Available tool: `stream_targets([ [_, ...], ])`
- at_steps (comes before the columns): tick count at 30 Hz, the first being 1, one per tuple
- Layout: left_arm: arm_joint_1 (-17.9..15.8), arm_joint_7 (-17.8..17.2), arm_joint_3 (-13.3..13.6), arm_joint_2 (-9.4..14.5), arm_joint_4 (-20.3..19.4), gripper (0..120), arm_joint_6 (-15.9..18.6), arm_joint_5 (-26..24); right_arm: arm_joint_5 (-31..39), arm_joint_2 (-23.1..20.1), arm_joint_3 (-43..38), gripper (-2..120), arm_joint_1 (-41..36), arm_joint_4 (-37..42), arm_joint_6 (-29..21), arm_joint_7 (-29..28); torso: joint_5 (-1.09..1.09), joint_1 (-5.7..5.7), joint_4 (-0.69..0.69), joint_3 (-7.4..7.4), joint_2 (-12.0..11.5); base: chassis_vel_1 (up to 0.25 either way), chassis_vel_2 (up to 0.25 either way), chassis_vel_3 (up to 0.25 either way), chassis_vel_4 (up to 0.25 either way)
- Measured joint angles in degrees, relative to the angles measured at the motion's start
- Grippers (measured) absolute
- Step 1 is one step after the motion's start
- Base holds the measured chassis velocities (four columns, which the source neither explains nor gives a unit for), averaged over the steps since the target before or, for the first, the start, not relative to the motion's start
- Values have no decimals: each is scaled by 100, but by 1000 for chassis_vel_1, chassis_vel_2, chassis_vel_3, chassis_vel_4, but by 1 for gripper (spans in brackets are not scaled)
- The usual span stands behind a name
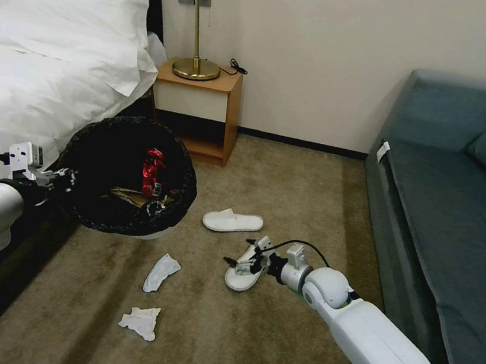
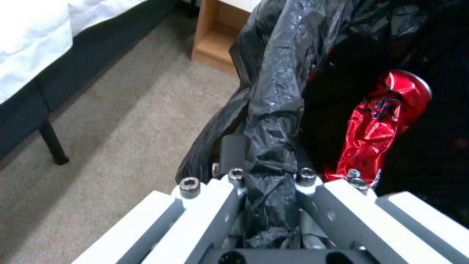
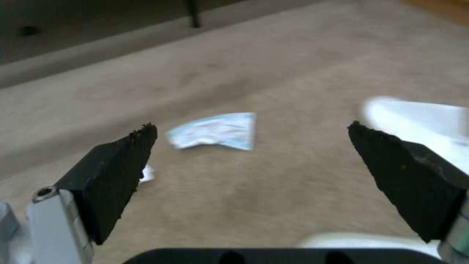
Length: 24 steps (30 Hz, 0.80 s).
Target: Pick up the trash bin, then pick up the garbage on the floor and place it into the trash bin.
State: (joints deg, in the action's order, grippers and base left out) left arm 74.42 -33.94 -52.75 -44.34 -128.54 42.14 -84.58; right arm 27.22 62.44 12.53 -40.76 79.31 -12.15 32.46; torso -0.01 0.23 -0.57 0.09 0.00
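The left gripper (image 2: 266, 183) squeezes the trash bin (image 1: 127, 176) rim, beside the bed (image 1: 44, 60). The right gripper (image 1: 242, 261) hangs wide open over a slipper (image 1: 243, 274), away from the bin. It might grab the slipper, not the tissue (image 3: 215, 130).

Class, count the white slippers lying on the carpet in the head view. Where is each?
2. One slipper lies alone near the nightstand; the other slipper lies under the open right gripper. More may hide behind the trash bin.
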Motion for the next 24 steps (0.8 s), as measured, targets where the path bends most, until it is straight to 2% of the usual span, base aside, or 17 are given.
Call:
stream_targets([
  [4, 37, 4, 23, 5, -36, 2, 0, 7, -309, 321, 176, 100, 79, -344, 156, 423, 0, 0, 0, 0, 0, 0, 0, 0, 0],
  [9, 58, 6, 57, 22, -78, 2, 0, 13, -583, 618, 393, 100, 129, -680, 274, 529, 0, 0, 1, 0, 0, 0, 0, 0, 0],
  [10, 80, 6, 73, 22, -105, 2, 0, 22, -707, 827, 503, 100, 179, -963, 338, 589, 1, 0, 0, 0, 0, 0, 0, 0, 0],
  [24, 123, 43, 173, -37, -174, 2, 0, 118, -1463, 1327, 705, 100, 374, -2055, 739, 760, 1, 0, 0, 0, 0, 0, 0, 0, 0],
])
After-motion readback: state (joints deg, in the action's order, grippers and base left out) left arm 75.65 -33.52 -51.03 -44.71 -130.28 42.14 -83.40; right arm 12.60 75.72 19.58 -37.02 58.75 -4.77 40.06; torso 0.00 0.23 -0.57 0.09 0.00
